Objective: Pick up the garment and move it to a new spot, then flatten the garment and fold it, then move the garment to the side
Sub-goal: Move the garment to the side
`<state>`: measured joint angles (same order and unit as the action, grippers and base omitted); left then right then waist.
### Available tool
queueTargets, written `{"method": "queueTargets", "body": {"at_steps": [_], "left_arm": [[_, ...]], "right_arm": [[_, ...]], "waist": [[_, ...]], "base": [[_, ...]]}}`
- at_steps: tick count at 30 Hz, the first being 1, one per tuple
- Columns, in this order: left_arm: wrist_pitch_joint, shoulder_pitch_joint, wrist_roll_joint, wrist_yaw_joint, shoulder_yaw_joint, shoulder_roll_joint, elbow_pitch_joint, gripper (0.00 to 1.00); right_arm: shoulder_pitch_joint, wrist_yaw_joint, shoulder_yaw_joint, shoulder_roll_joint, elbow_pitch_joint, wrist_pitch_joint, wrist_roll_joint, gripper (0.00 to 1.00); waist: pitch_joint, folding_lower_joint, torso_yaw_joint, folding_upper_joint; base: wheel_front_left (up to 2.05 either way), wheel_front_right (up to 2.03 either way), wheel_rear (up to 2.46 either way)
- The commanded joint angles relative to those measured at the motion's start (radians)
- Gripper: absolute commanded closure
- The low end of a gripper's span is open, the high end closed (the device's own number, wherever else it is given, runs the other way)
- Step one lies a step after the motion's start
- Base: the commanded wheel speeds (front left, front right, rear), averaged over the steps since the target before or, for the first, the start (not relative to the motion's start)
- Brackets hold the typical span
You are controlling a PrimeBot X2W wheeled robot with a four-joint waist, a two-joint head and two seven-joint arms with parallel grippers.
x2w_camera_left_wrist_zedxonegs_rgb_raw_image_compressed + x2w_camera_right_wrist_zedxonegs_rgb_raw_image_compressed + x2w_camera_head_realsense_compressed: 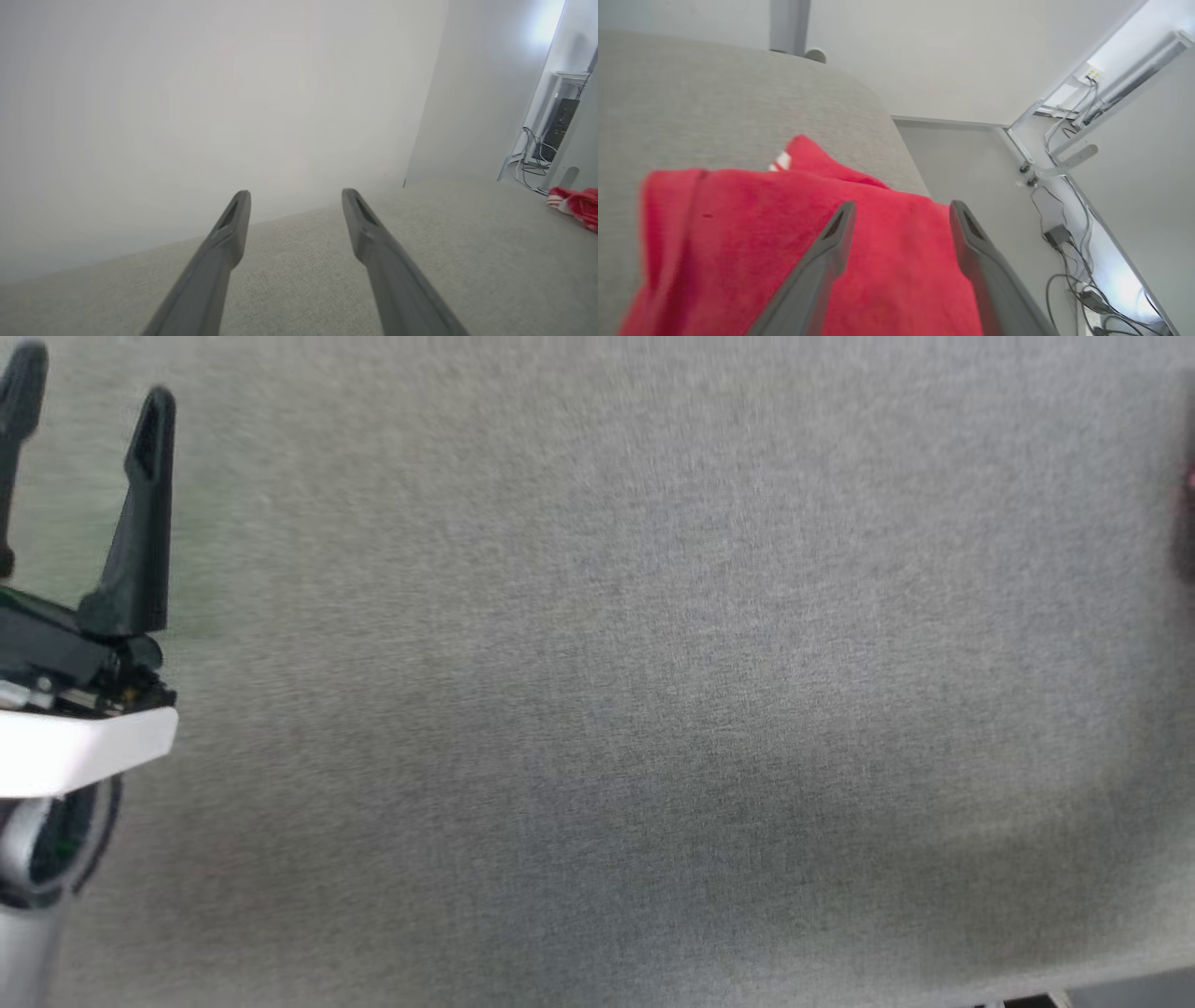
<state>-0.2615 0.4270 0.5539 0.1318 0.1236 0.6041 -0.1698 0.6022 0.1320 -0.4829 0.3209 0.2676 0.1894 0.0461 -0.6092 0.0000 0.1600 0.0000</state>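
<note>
Right gripper: apart above garment.
Left gripper: apart, empty.
Risk: shallow pinch could slip, dropping garment mid-carry.

Light is soft and even. The head view is smeared sideways by motion blur; a dim shadow lies on the grey surface toward the lower right. In the left wrist view the wall is washed out, with glare at the upper right. In the right wrist view the garment blurs at its left edge.
</note>
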Motion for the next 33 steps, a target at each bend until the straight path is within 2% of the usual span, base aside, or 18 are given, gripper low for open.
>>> {"method": "queueTargets", "body": {"at_steps": [1,6,16,19,24,33], "left_arm": [[-0.005,-0.031,-0.005,-0.002,-0.007,-0.016,0.016,0.00],[-0.005,-0.110,-0.004,-0.002,-0.030,-0.071,0.067,0.00],[-0.005,-0.232,0.001,-0.002,-0.069,-0.178,0.184,0.00],[-0.004,-0.266,-0.010,-0.002,-0.082,-0.209,0.214,0.00],[-0.005,-0.321,-0.015,-0.002,-0.092,-0.253,0.249,0.00],[-0.005,-0.415,-0.013,-0.002,-0.113,-0.301,0.273,0.00]], "right_arm": [[-0.018,-0.003,0.029,-0.013,-0.015,-0.011,-0.025,0.00],[-0.069,-0.003,0.186,-0.051,-0.068,-0.026,-0.073,0.00],[-0.183,-0.003,0.374,-0.107,-0.131,-0.081,-0.148,0.00],[-0.231,-0.003,0.402,-0.115,-0.140,-0.117,-0.169,0.00],[-0.327,-0.003,0.389,-0.137,-0.144,-0.173,-0.195,0.00],[-0.484,-0.002,0.381,-0.204,-0.146,-0.286,-0.226,0.00]], "waist": [[0.065,0.0000,-0.033,0.0000],[0.143,0.0000,-0.063,0.0000],[0.285,0.0000,-0.123,0.0000],[0.330,0.0000,-0.142,0.0000],[0.397,0.0000,-0.173,0.0000],[0.485,0.0000,-0.192,0.0000]], "base": [[0.00,0.00,0.00],[0.00,0.00,0.00],[0.00,0.00,0.00],[0.00,0.00,0.00],[0.00,0.00,0.00],[0.00,0.00,0.00]]}}
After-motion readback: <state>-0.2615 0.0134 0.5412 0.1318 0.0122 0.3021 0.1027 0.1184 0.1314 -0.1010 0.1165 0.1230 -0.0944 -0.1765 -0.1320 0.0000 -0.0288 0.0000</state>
